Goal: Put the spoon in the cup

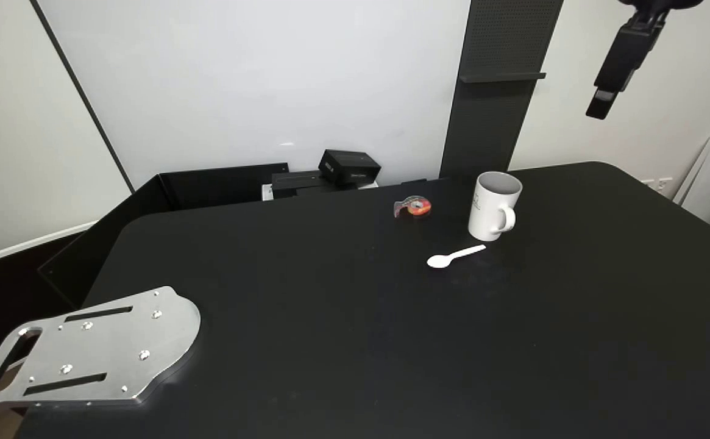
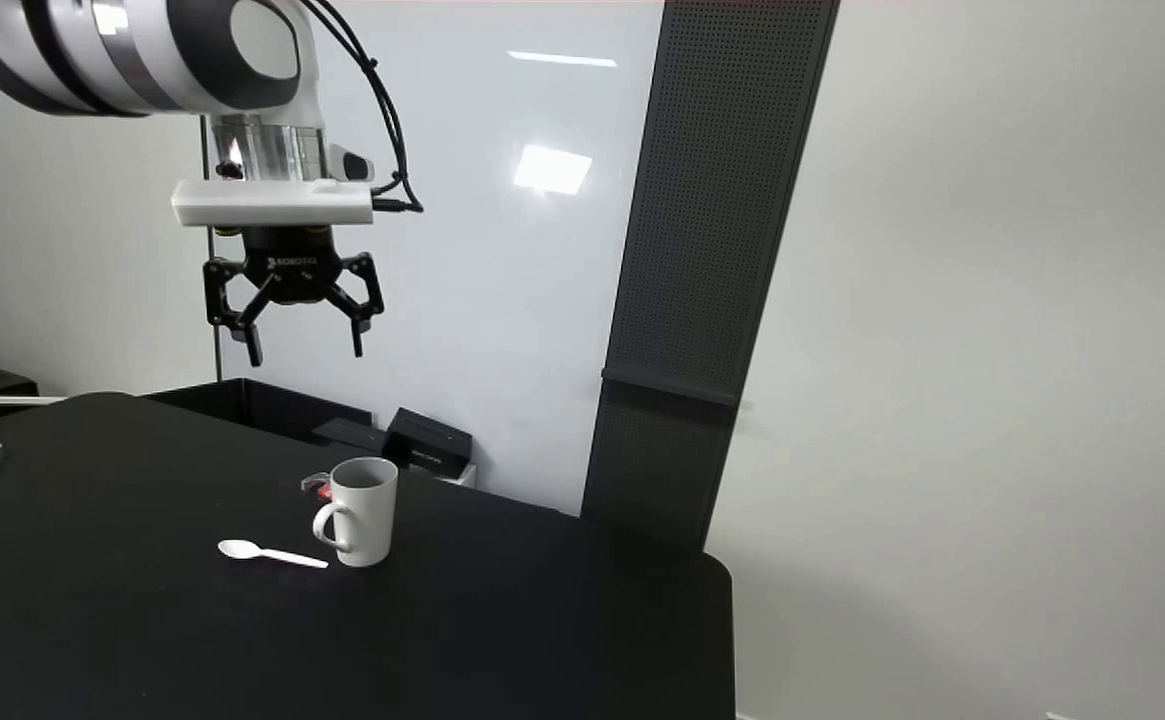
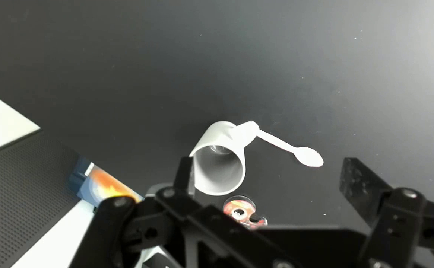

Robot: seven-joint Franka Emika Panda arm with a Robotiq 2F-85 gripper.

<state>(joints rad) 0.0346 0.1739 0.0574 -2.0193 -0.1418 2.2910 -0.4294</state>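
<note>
On the black table the white cup stands upright, its handle turned towards the white spoon. The spoon lies flat just beside the cup's base, its handle end close to the cup and its bowl pointing away; both exterior views show this. High above the table, my gripper hangs with its fingers spread and nothing between them. Seen from the wrist, the cup appears by the left finger and the spoon lies far below, between the fingertips; the cup's handle covers the spoon's handle end. Only part of the gripper enters an exterior view, top right.
A small red-orange tape dispenser lies behind the cup. A silver metal plate sits at the table's left side in an exterior view. Beyond the far edge are black boxes, a black bin and a wall with a dark perforated panel.
</note>
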